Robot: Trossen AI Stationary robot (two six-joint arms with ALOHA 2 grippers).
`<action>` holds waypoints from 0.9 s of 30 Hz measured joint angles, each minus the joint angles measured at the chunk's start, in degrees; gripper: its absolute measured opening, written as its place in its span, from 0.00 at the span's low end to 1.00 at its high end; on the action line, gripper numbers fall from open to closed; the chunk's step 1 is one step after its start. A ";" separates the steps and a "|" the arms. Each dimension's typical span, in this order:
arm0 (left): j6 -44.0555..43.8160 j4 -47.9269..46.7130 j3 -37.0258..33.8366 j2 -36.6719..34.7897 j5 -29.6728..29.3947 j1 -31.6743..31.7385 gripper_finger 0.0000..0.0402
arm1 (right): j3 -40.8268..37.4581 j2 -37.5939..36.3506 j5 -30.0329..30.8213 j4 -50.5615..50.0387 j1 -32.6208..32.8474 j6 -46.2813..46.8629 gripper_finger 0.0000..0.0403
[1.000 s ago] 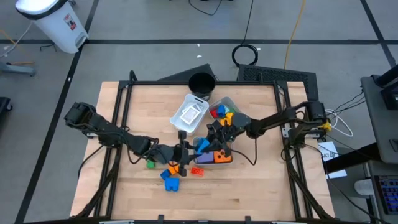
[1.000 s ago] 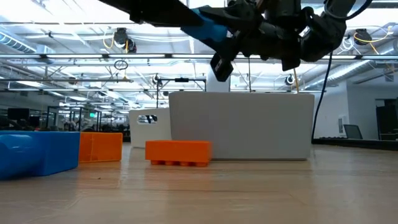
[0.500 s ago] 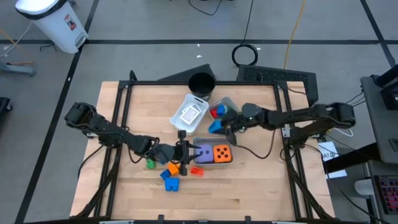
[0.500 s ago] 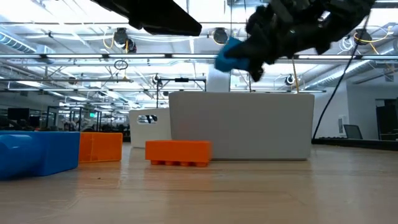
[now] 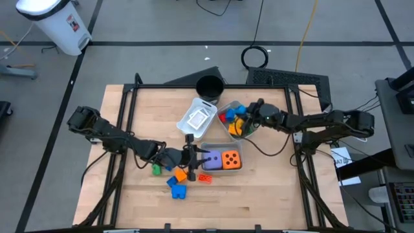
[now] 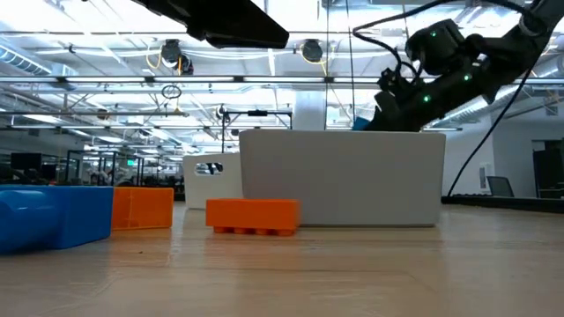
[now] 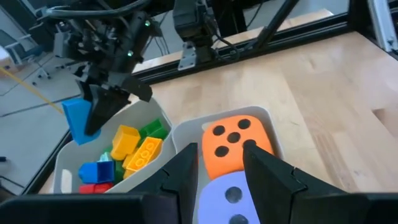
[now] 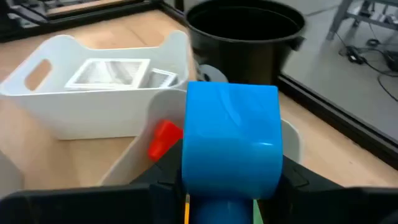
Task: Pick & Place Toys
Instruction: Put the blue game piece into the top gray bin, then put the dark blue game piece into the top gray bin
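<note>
My right gripper [image 5: 246, 118] holds a blue block [image 8: 231, 137] just above the grey tray [image 5: 224, 127] that holds red, yellow, green and blue blocks; the held block also shows in the left wrist view [image 7: 78, 118]. My left gripper [image 7: 221, 168] is open and empty, high over the table beside the tray [image 7: 270, 121] with the orange die [image 7: 233, 143] and the purple die [image 7: 233, 199]. A white tray [image 5: 199, 118] holds flat white tiles. Loose blocks lie on the table near my left gripper: green [image 5: 156, 170], orange [image 5: 180, 173], blue [image 5: 178, 188]. My right gripper pinches the blue block by its two opposite sides [image 8: 199, 180] between its two fingers, near the block's end nearest the wrist. The fingers slant down from the table's right side. The block is lifted clear, sticking out past the fingertips over the tray of blocks.
A black round cup [image 5: 209, 86] stands at the far edge behind the trays. An orange brick [image 6: 253, 216] lies on the table in front of the dice tray [image 6: 344, 176]. Bare wood lies along the near edge and at the table's left and right.
My right gripper has carried the blue block from above the dice tray toward the table's far right, and it now hangs lower over the tray of blocks. The gripper still holds the block but is starting to open.
</note>
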 joint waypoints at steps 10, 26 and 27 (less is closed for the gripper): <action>-5.24 -0.04 0.01 0.00 -0.01 1.57 0.33 | -0.02 1.56 0.13 1.48 -0.13 1.11 0.44; -22.53 -8.59 0.04 -2.70 -0.10 0.70 0.36 | 0.05 -2.93 -2.98 1.27 3.54 -2.96 0.75; -25.90 -12.06 0.05 -3.82 -0.07 0.35 0.39 | 0.05 -3.33 -3.04 1.33 3.88 -2.96 0.75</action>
